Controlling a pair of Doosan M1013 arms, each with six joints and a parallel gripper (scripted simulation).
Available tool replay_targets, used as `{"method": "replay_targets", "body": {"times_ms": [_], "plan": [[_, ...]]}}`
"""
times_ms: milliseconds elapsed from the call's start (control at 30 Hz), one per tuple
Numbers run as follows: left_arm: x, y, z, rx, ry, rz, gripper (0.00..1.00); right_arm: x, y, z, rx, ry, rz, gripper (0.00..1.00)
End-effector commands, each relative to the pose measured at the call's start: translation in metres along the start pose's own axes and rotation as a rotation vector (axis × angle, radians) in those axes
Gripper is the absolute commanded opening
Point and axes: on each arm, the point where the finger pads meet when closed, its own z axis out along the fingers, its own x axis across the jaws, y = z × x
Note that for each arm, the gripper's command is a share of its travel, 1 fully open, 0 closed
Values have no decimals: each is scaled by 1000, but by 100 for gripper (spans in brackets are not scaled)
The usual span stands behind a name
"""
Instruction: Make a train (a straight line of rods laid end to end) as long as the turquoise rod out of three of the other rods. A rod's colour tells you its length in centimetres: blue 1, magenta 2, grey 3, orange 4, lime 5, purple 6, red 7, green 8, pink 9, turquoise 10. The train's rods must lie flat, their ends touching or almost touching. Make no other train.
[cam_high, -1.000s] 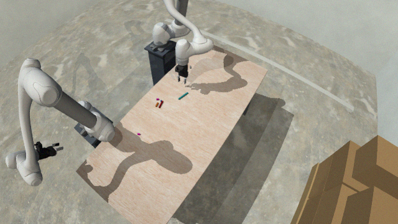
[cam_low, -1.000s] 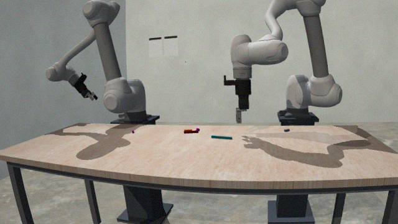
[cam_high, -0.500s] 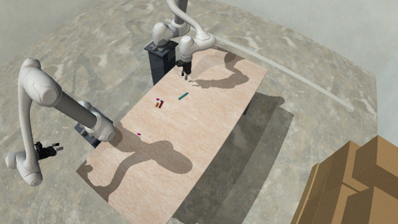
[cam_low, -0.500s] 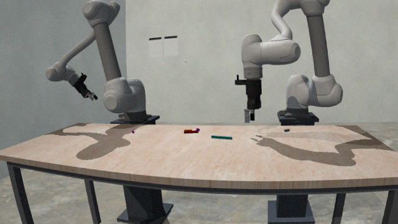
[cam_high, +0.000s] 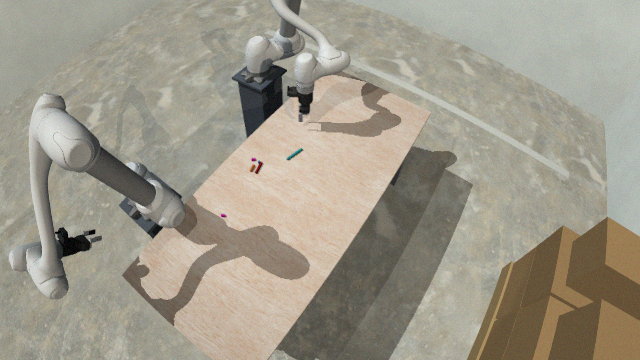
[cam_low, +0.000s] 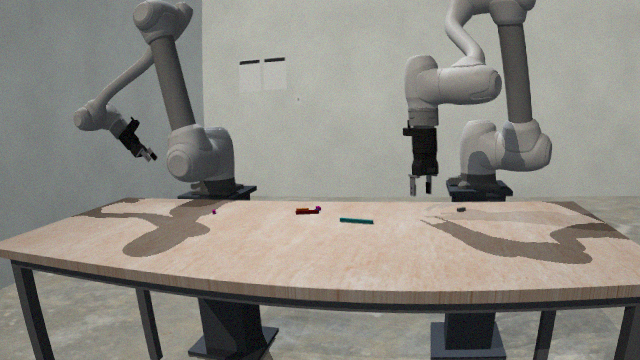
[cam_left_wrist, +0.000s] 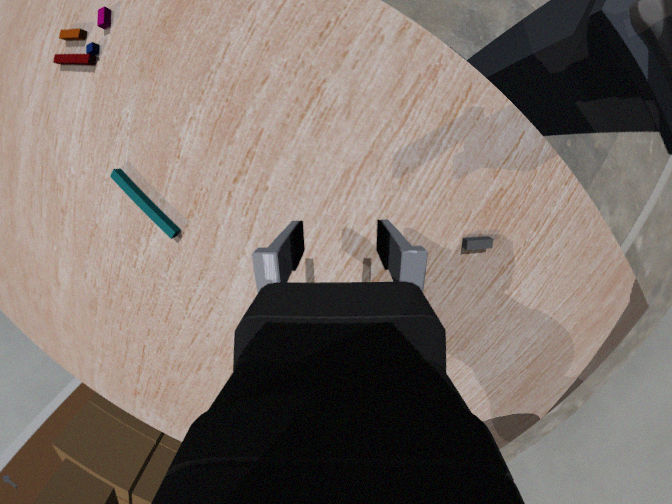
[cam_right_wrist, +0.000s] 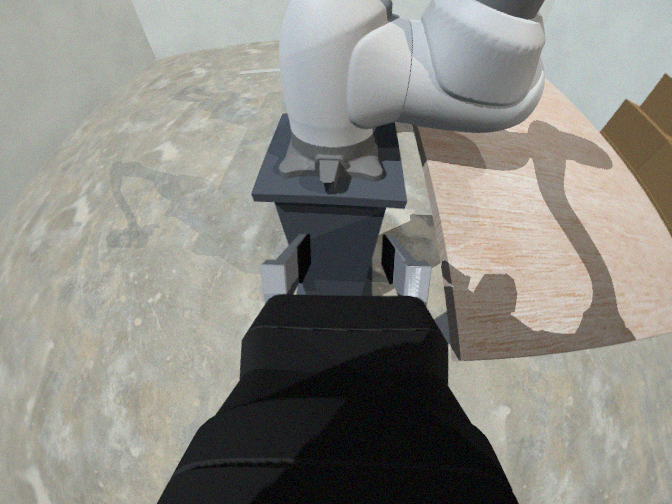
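Our left claw (cam_high: 304, 119) (cam_low: 420, 185) (cam_left_wrist: 340, 235), wide open, hovers above the bench (cam_high: 320, 200) (cam_low: 300, 255) (cam_left_wrist: 260, 135) (cam_right_wrist: 510, 217); our right claw (cam_high: 94, 235) (cam_low: 149, 155) (cam_right_wrist: 346, 249), also wide, hangs beyond its edge.

The left arm (cam_high: 327, 62) (cam_low: 462, 86) (cam_left_wrist: 339, 390) has carried its jaws (turning them, too) nearer the grey rod (cam_low: 461, 209) (cam_left_wrist: 477, 243).
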Motion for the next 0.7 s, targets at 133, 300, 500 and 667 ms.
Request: {"method": "replay_targets", "body": {"times_ms": [133, 300, 500, 667], "plan": [[28, 11, 0, 12, -10, 288, 100, 0, 0, 0, -1, 0, 0, 100], [47, 18, 1, 11, -11, 469, 100, 0, 0, 0, -1, 0, 0, 100], [57, 23, 1, 11, -12, 567, 100, 0, 0, 0, -1, 0, 0, 100], [58, 23, 1, 11, -12, 577, 100, 0, 0, 0, -1, 0, 0, 100]]}}
